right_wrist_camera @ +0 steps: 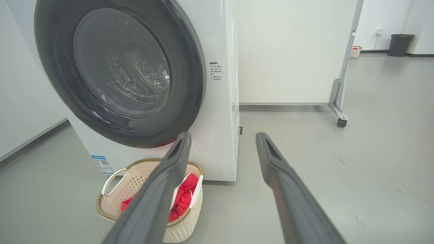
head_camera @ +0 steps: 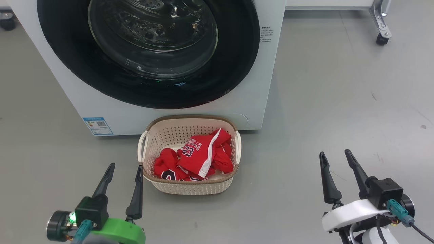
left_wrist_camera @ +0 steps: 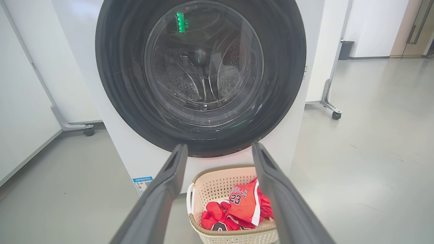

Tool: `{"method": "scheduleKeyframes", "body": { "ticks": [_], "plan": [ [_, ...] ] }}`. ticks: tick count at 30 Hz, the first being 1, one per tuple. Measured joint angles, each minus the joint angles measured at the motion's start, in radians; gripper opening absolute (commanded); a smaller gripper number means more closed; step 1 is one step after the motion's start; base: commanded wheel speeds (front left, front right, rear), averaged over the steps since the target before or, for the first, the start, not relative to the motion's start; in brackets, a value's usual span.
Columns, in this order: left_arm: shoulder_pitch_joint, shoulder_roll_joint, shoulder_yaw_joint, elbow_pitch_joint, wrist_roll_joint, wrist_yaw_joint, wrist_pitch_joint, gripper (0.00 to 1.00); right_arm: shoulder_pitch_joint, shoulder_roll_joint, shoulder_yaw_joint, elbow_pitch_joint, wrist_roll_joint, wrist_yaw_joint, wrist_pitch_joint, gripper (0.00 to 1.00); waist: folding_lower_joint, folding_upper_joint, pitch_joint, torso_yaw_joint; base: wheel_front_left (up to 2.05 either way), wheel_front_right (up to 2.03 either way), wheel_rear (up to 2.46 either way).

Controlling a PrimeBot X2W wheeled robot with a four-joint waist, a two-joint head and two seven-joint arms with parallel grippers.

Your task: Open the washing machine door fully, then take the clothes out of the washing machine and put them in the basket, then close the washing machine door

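We see the clothes heaped in the basket on the floor, close before the washing machine and its shut door, our left gripper just beside the basket, our right gripper well right, both with jaws apart.

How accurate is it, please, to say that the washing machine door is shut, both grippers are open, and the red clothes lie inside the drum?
One slip: the head view shows the red clothes in the basket, not the drum. The rest stands.
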Motion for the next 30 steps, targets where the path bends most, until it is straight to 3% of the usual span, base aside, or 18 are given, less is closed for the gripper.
{"method": "scheduleKeyframes", "body": {
  "ticks": [30],
  "plan": [
    [0.015, 0.001, -0.002, -0.032, 0.0, 0.018, 0.022, 1.0, 0.06, -0.009, 0.001, -0.097, 0.0, -0.019, 0.028, 1.0, 0.0, 0.0, 0.004, 0.0, 0.0, 0.0, 0.0]
  ]
}}
